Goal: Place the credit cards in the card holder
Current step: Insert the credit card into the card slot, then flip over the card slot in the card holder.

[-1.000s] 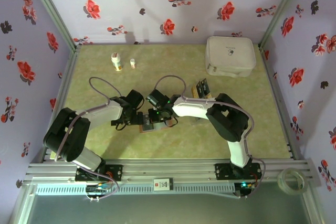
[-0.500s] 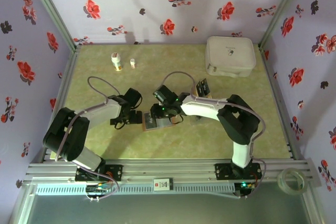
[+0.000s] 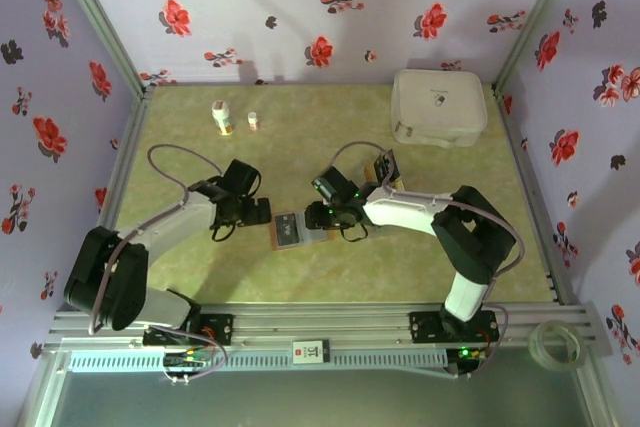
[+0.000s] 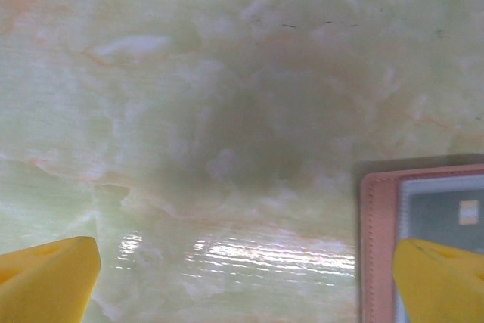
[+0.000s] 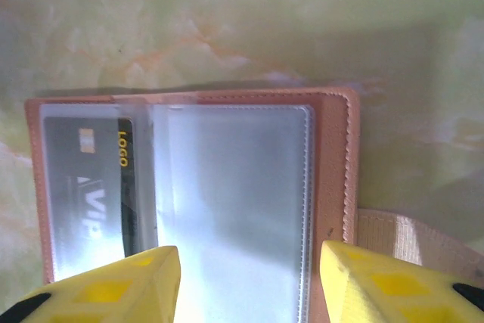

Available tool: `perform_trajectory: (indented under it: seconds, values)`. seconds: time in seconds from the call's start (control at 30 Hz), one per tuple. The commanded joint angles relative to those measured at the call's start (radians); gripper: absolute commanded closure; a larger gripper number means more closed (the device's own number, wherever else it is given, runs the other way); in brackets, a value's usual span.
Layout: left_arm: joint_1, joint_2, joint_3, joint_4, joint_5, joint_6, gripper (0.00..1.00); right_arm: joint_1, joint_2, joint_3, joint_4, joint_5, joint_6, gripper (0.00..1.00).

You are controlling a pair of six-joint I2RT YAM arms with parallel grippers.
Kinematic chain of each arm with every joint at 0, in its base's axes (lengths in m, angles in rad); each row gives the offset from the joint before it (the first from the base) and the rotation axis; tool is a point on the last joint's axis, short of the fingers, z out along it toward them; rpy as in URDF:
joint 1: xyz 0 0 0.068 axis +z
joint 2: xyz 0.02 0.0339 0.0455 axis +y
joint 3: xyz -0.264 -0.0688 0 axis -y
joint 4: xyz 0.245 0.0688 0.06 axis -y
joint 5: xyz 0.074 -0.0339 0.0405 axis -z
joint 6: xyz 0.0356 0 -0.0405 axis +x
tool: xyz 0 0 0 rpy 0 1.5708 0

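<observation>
The card holder (image 3: 288, 231) lies open and flat on the table between both grippers. In the right wrist view its clear sleeves (image 5: 234, 187) face up, and a black credit card (image 5: 91, 187) marked LOGO and VIP sits in the left sleeve. My right gripper (image 5: 249, 285) hovers open over the holder's right half, with nothing between its fingers. Open as well, my left gripper (image 4: 242, 285) is over bare table just left of the holder (image 4: 378, 240). More black and tan cards (image 3: 385, 165) lie behind the right arm, partly hidden.
A large white rounded case (image 3: 438, 105) stands at the back right. A small bottle (image 3: 222, 118) and a smaller vial (image 3: 253, 121) stand at the back left. The holder's tan elastic strap (image 5: 408, 240) sticks out on its right side.
The right gripper has moved right over the card holder, while the left one has hardly moved sideways. The holder's left half now lies uncovered between them.
</observation>
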State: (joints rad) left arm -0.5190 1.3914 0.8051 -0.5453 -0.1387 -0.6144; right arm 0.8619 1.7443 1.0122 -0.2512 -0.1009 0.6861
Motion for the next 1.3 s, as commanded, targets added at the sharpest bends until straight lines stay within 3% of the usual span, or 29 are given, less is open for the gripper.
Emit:
perform_trajectory:
  seconds: [0.0, 0.33, 0.9, 1.27]
  values:
    - [-0.014, -0.017, -0.012, 0.013, 0.05, 0.0, 0.0, -0.002, -0.023, -0.021, 0.037, 0.015, 0.025, 0.48]
    - [-0.069, -0.007, -0.077, 0.035, 0.045, -0.033, 0.0, -0.005, -0.031, -0.038, 0.043, 0.023, 0.031, 0.47]
    - [-0.088, 0.113, -0.098, 0.091, 0.015, -0.033, 0.0, -0.014, -0.022, -0.047, 0.053, 0.02, 0.032, 0.46]
    - [-0.096, 0.129, -0.101, 0.097, 0.005, -0.036, 0.0, -0.014, 0.041, -0.041, 0.122, -0.087, 0.049, 0.47]
